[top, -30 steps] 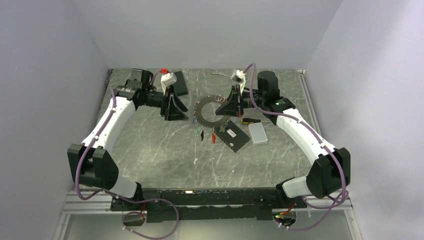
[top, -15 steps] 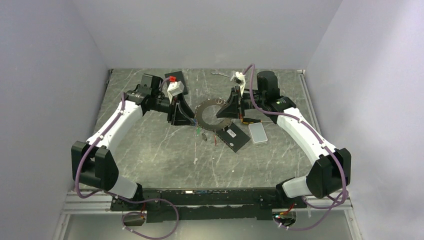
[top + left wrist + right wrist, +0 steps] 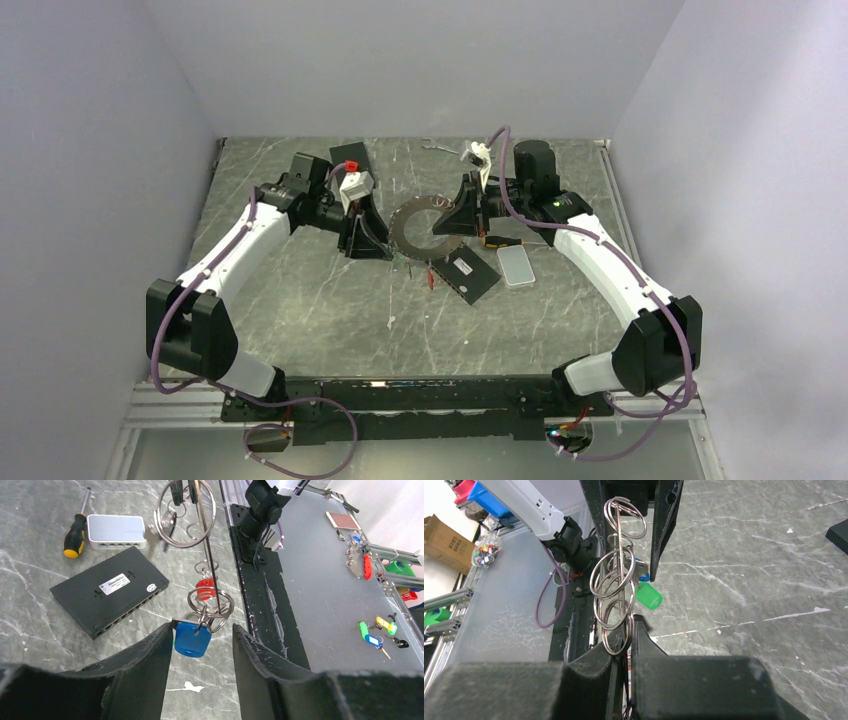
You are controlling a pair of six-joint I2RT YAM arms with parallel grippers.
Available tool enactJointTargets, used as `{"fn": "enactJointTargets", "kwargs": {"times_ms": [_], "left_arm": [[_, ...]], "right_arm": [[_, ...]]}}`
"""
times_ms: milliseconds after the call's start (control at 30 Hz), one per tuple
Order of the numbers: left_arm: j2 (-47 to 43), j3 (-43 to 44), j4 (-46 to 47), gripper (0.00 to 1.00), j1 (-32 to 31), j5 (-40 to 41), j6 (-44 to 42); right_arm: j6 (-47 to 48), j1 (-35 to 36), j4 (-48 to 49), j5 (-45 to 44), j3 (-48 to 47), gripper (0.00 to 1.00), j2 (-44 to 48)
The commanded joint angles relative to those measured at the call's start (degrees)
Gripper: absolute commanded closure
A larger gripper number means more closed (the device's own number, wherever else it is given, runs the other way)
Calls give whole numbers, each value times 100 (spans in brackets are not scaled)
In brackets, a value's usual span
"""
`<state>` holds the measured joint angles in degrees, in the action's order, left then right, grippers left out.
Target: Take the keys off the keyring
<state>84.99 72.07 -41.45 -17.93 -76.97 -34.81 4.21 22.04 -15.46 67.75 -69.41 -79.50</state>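
The keyring [image 3: 412, 228] sits a little above the middle of the overhead view, a thin grey loop clamped at its right side by the right gripper [image 3: 452, 218]. In that arm's own camera its jaws are pressed together on the wire among a cluster of small split rings, and a green-tagged key [image 3: 647, 596] hangs just right of the wire at mid-frame. From the left wrist the loop shows edge-on as a thin line [image 3: 207, 555] running down the centre. A red-tagged key [image 3: 204, 588] is threaded on it, and lower down is a blue-tagged key [image 3: 192, 638]. The blue tag lies between the fingers of the left gripper [image 3: 202, 630], whose jaws stand apart (the tag is close against the finger on the frame's left, with clear space on its other side). To the left of the keys in that view lies a flat black box [image 3: 107, 590] on the marbled table [image 3: 30, 605]. Above it in the upper left are a small white box [image 3: 116, 530] and a yellow-handled screwdriver [image 3: 75, 535].
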Motion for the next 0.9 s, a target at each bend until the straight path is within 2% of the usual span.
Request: {"fn": "enactJointTargets", "kwargs": {"times_ms": [0,100,233,533,867], "left_arm": [[-69,-99,147,45,-44,-169,64],[-70,-121,248,42,-52,-161,209],[-84,-33,27,44,-52,-122,32],[-158,209,-709,64,-44,-238,-464],[-201,164,-349,81,59,24,-36]], "right_arm": [[-75,-18,293,56,-285,100,47],[-118,-17,337,37,-275,100,48],[-81,-25,309,-10,-269,100,62],[-157,-111,408,-46,-197,100,119],[-161,-130,378,56,-166,100,153]]}}
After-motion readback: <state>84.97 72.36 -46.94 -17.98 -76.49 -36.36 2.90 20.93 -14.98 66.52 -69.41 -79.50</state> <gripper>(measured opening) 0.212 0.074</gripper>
